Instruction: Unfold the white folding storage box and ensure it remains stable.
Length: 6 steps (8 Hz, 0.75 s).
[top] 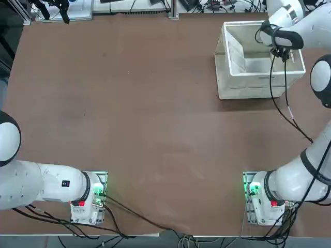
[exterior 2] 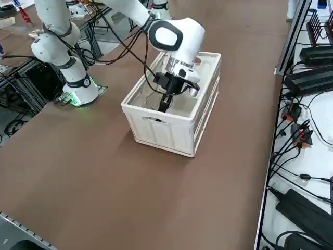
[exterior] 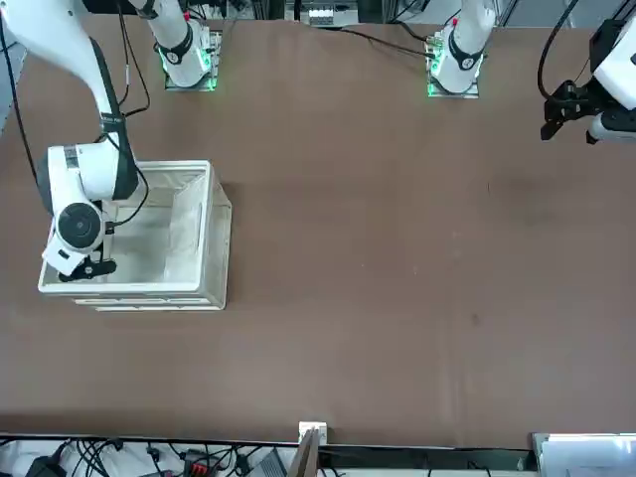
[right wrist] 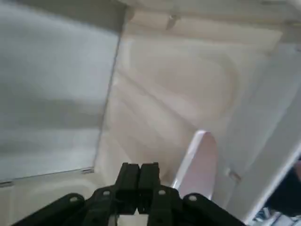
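One broad brown counter (top: pixel 134 113) carries almost nothing but the white folding storage box (top: pixel 253 82), which sits near the far right corner from the robot's side, close to the right arm's reach and well apart from the parked side. Open surface runs wide toward the robot's left and toward the arm bases, so any withdrawal has plenty of free room there; the far edge, with its cables and clutter beyond, lies just past the crate.

Standing as a deep crate rather than a slab, the box has its thick rim raised and its long walls upright. In the overhead view one end panel (top: pixel 235 49) inside appears to lean inward instead of standing flush against the rim, so I judge the unfolding nearly done but not yet locked, and stability is still in doubt.

Reaching over the rim on the robot's right side of the crate, the right arm (exterior 2: pixel 174 34) dips its wrist down into the cavity, probably to push a hinged panel outward from within. Its claw (right wrist: pixel 138 176) is pressed together with nothing between the fingers, pointing at the inner floor and walls, which suits nudging better than gripping. Room inside is tight: walls close in on every side, and the rim sits just beside the wrist, so lifting straight up looks the safest exit.
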Motion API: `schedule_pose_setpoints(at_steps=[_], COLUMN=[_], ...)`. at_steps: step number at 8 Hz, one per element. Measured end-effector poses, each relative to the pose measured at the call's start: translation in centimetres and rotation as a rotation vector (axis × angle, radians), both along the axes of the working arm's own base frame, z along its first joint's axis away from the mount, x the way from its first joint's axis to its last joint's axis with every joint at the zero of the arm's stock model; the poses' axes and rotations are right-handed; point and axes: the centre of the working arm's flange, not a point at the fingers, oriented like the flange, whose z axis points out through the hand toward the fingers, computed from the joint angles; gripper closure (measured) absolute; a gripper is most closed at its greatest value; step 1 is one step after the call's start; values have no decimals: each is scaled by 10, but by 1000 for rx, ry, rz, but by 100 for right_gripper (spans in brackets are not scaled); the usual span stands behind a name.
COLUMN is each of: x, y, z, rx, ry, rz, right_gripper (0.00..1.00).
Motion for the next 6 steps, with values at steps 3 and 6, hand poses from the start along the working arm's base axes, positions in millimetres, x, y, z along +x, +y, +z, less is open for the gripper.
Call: schedule_pose_setpoints(at_steps=[3,6], x=[8,15], y=[24,52], z=[63,73], rx=[260,564], ry=[-91,-192], rz=[-183,-319], right_gripper=[98,98])
